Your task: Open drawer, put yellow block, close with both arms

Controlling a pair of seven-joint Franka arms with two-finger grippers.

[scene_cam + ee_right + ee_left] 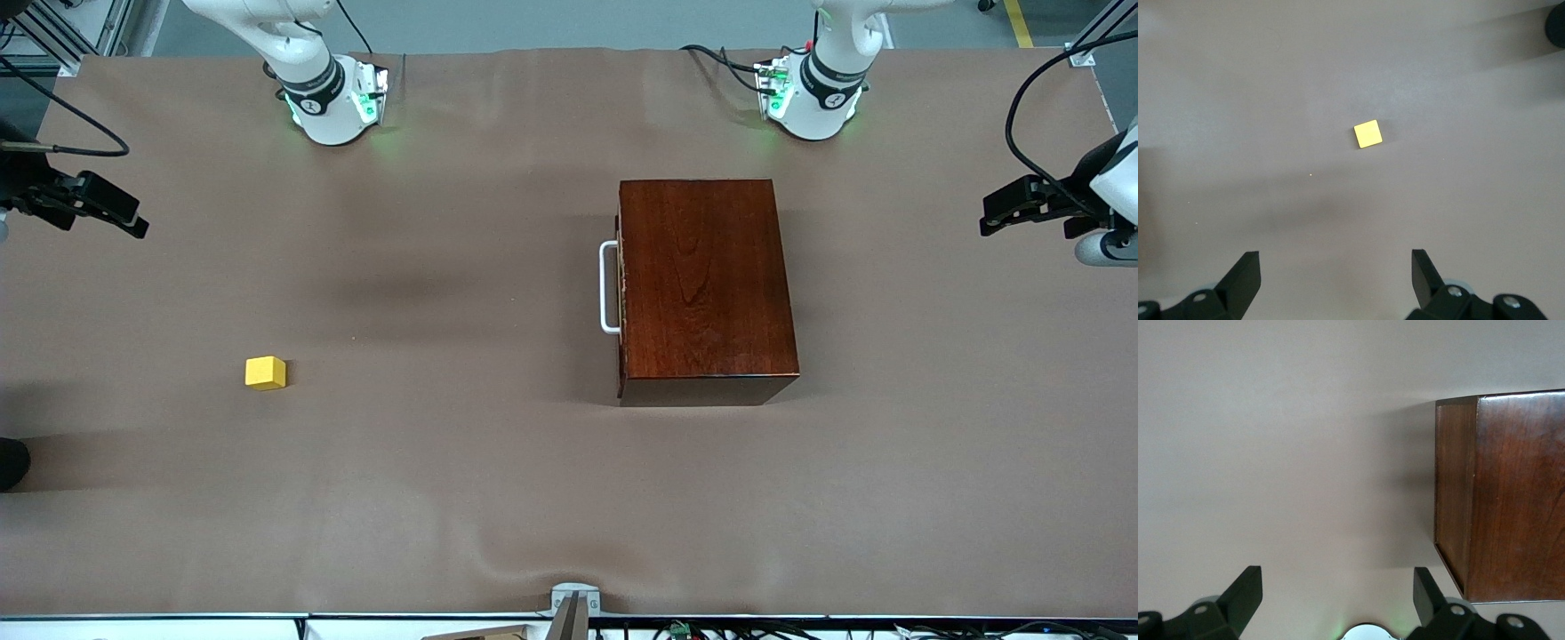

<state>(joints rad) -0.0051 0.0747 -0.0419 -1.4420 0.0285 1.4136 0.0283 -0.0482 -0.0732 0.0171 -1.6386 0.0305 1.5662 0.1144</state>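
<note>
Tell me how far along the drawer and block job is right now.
Nothing looks done yet. The drawer is shut in its wooden box, and the yellow block sits on the table toward the right arm's end. Nothing is in hand: the left gripper and right gripper hang open and empty. Opening, loading and closing all remain.

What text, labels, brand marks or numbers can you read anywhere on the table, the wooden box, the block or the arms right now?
No readable text anywhere.
Round dark marks on the two white robot arms' bases: too small to read.
Glossy reddish-brown wooden box, its white U-shaped bar handle, small yellow cube and brown table cover: no lettering in any view.
</note>
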